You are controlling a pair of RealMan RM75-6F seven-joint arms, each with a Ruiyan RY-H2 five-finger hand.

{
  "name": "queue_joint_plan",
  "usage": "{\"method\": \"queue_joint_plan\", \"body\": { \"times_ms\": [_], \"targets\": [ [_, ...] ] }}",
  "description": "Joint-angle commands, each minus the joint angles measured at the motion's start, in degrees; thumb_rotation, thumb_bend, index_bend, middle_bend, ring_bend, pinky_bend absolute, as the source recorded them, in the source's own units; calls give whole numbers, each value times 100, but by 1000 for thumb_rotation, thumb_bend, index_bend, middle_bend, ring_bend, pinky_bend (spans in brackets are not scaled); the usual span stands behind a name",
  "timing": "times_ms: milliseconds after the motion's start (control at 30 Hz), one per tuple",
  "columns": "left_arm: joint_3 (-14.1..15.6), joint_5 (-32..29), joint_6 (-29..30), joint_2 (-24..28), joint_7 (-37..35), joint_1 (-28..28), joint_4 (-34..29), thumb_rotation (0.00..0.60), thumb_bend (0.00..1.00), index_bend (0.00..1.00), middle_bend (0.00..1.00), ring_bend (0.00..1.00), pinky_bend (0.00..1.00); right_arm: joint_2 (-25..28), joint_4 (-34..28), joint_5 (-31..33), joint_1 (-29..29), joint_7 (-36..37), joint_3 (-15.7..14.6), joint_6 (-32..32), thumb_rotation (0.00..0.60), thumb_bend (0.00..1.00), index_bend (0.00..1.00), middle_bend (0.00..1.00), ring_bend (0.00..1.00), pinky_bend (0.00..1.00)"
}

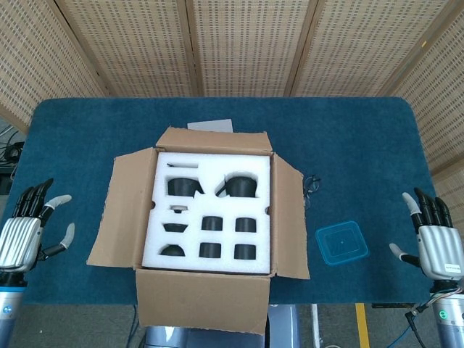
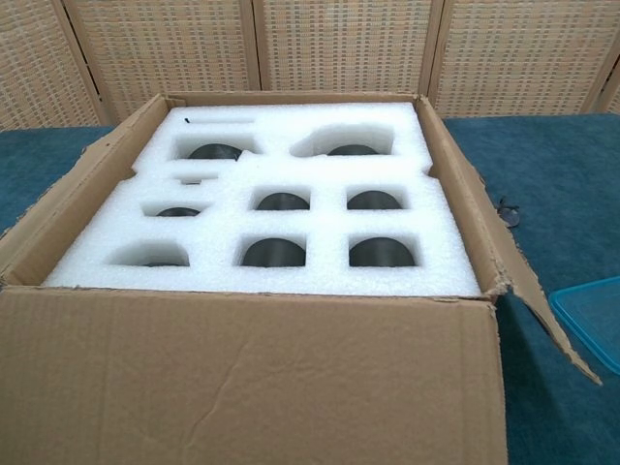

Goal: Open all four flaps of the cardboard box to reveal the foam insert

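The cardboard box (image 1: 123, 210) sits mid-table with all flaps folded outward; its front flap (image 2: 242, 378) fills the bottom of the chest view. The white foam insert (image 1: 210, 212) (image 2: 291, 165) lies exposed, with several cut-outs holding dark objects. My left hand (image 1: 22, 235) hovers at the table's left edge, far from the box, fingers spread and holding nothing. At the right edge my right hand (image 1: 433, 243) is likewise spread and empty. Neither hand shows in the chest view.
A blue plastic lid (image 1: 341, 242) (image 2: 591, 315) lies right of the box. A pair of glasses (image 1: 312, 185) rests beside the right flap. A grey sheet (image 1: 211, 125) peeks out behind the box. Blue cloth (image 1: 348, 138) covers the table; wicker screens stand behind.
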Motion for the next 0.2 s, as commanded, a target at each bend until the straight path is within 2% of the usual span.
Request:
{"method": "queue_joint_plan", "body": {
  "times_ms": [33,200],
  "targets": [
    [6,155,36,-47,47,120,8,229,432,223,2,0,0,-34,-51,-66,-12,-67,-36,24,600,182,0,0,0,0],
    [-10,270,-1,-76,126,233,27,234,432,223,2,0,0,-41,-101,-91,-20,-130,-62,9,600,182,0,0,0,0]
  ]
}}
